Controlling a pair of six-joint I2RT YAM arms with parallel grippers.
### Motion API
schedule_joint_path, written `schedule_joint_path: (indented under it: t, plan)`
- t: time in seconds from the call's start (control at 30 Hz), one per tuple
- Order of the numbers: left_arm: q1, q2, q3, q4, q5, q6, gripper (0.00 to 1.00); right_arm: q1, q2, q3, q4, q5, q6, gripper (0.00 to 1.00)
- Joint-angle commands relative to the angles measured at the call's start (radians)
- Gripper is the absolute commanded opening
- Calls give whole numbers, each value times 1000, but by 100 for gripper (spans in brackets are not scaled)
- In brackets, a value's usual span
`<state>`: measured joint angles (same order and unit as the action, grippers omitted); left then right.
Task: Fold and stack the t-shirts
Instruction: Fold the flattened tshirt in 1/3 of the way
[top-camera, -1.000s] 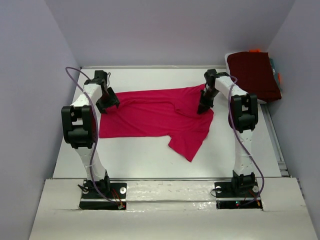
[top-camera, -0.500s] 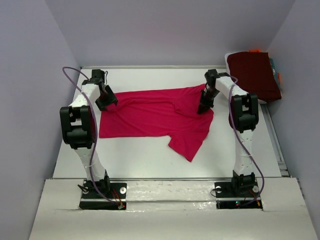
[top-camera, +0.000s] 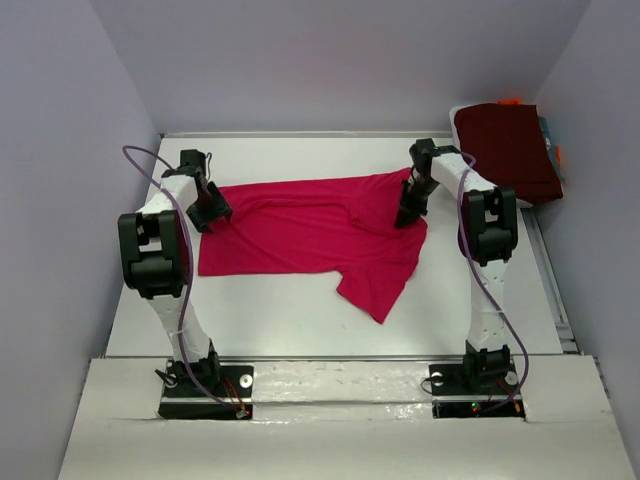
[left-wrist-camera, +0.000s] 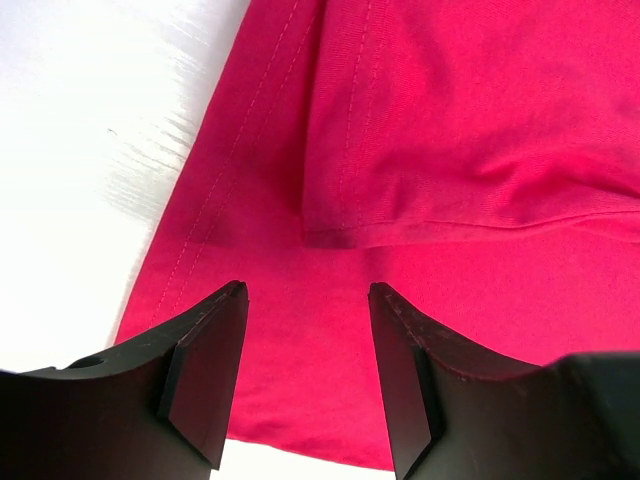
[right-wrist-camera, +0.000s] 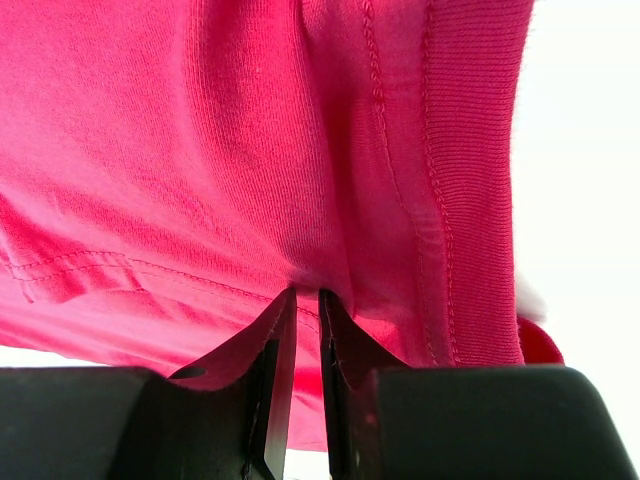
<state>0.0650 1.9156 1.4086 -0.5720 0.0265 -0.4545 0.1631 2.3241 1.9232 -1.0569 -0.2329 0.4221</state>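
Observation:
A crimson-pink t-shirt (top-camera: 310, 228) lies spread across the middle of the table, one part hanging toward the front (top-camera: 378, 290). My left gripper (top-camera: 212, 212) is open over the shirt's left end; in the left wrist view (left-wrist-camera: 305, 300) its jaws straddle cloth (left-wrist-camera: 450, 150) near a hem and the shirt's edge. My right gripper (top-camera: 408, 215) is shut on a fold of the shirt near its right end; the right wrist view (right-wrist-camera: 300, 300) shows cloth (right-wrist-camera: 200, 150) pinched between the jaws beside the ribbed collar. A dark maroon folded t-shirt (top-camera: 508, 148) lies at the back right.
The maroon shirt rests on a white tray (top-camera: 462, 118) at the table's far right corner, with small orange and teal items (top-camera: 556, 152) beside it. Grey walls close in the left, back and right. White table surface (top-camera: 300, 310) shows in front of the shirt.
My left gripper has come down a little over the shirt's left end. The right arm and the shirt have barely moved.

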Motion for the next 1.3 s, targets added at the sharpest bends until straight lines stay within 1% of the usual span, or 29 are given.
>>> schedule_joint_path:
  t: [0.0,0.27,0.43,0.5,0.53,0.63,0.83,1.27]
  plan:
    - [9,-36,-20,23,4,-4,62,-4,3,-43,21,37,-14,21]
    - [9,-24,-23,49,3,-4,53,-4,-2,-53,25,40,-13,21]
    - [9,-17,-16,50,1,0,45,-4,-3,-59,28,40,-13,21]
    - [9,-15,-16,50,-2,4,42,-4,-3,-59,26,40,-13,21]
    - [9,-13,-14,52,0,4,38,-4,-3,-58,28,40,-13,21]
    - [18,-10,-16,52,-2,5,33,-4,-3,-58,26,40,-13,21]
    - [18,-6,-22,55,-7,7,30,-4,-5,-59,25,41,-14,21]
    - [27,14,-26,67,-17,14,31,-4,-2,-56,21,41,-16,21]
